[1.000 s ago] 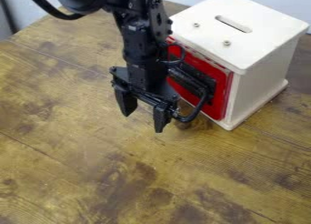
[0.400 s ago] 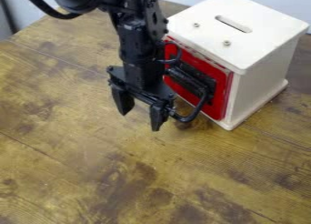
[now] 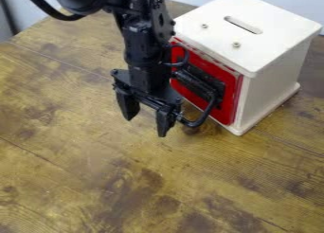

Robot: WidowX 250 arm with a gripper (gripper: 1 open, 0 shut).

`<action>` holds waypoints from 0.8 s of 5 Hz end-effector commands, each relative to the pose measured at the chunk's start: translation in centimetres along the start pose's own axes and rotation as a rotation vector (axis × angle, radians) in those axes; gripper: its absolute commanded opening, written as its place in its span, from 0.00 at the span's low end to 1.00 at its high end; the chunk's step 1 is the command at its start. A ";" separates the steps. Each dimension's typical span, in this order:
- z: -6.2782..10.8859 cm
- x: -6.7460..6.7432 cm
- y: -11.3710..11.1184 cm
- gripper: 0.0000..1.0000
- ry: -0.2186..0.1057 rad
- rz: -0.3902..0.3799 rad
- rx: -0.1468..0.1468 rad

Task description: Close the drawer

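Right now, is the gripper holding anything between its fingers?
No. The gripper hangs open with empty space between its fingers, just in front of the drawer and beside its handle.

The robot arm [image 3: 133, 28] covers the left part of the drawer [image 3: 209, 83], so it cannot be told how far the drawer sits in the cream-white box [image 3: 253, 47]. The arm's upper part is cut by the top edge. The box's right corner is just inside the right edge. The loop handle [image 3: 198, 109] is partly behind the gripper [image 3: 146, 118].

Red drawer [image 3: 207, 83], cream-white box [image 3: 260, 47]
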State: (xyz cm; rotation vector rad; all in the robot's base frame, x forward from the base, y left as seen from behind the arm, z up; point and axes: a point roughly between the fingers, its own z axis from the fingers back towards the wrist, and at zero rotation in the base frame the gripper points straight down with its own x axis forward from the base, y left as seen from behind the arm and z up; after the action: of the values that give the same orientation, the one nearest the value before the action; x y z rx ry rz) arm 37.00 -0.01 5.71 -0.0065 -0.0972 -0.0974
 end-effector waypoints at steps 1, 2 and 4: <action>2.0 0.8 -0.2 1.00 -0.060 -0.005 0.008; 2.1 0.8 -0.4 1.00 -0.062 -0.008 0.011; 2.3 0.8 -0.8 1.00 -0.067 -0.015 0.009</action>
State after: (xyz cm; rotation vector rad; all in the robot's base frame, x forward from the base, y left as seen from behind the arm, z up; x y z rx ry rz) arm 36.96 -0.52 5.73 -0.0039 -0.0969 -0.1012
